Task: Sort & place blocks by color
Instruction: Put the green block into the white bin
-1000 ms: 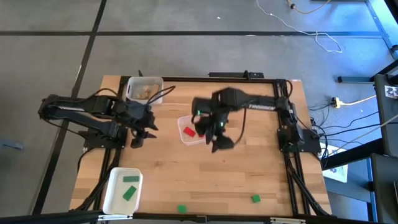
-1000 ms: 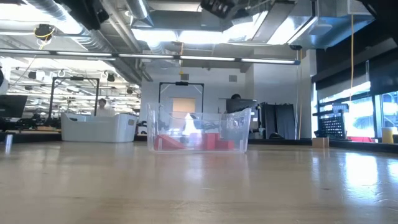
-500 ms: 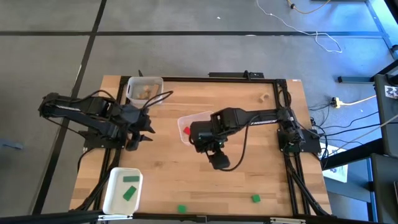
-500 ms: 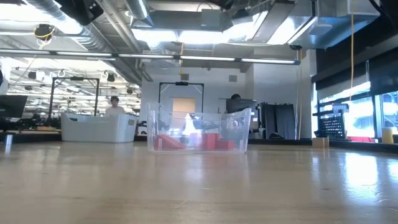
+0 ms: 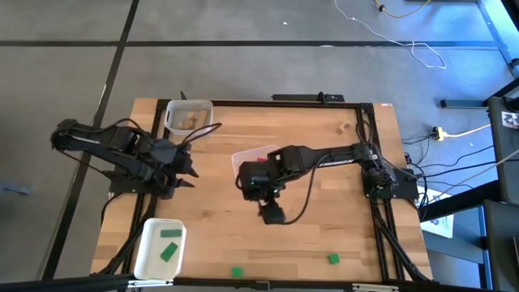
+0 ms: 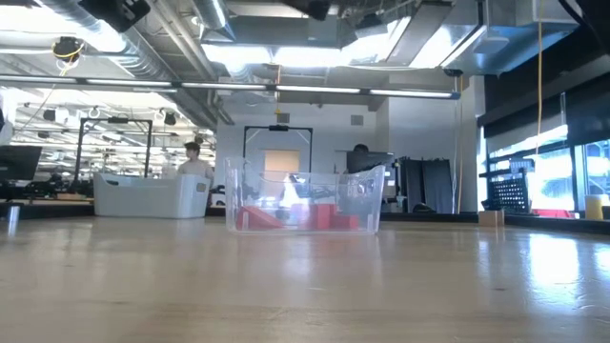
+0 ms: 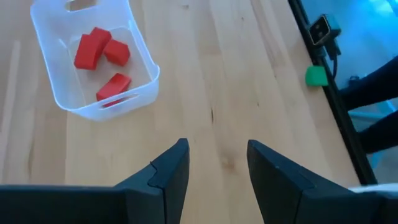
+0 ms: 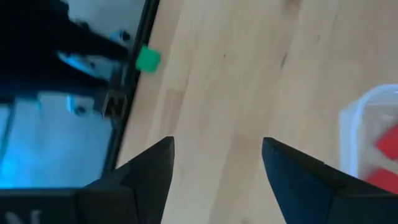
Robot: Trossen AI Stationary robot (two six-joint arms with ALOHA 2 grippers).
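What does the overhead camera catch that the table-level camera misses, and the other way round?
Only overhead: both arms, the left claw, the right claw, a white tray holding green blocks, two loose green blocks. Only table-level: the room behind, with a person. Both: the clear tray holding red blocks.

Beyond the wooden table (image 6: 305, 286) lies a workshop with bright ceiling lights (image 6: 286, 52), exposed ducts (image 6: 143, 57), right-hand windows (image 6: 534, 181) and grey floor (image 5: 243, 73).
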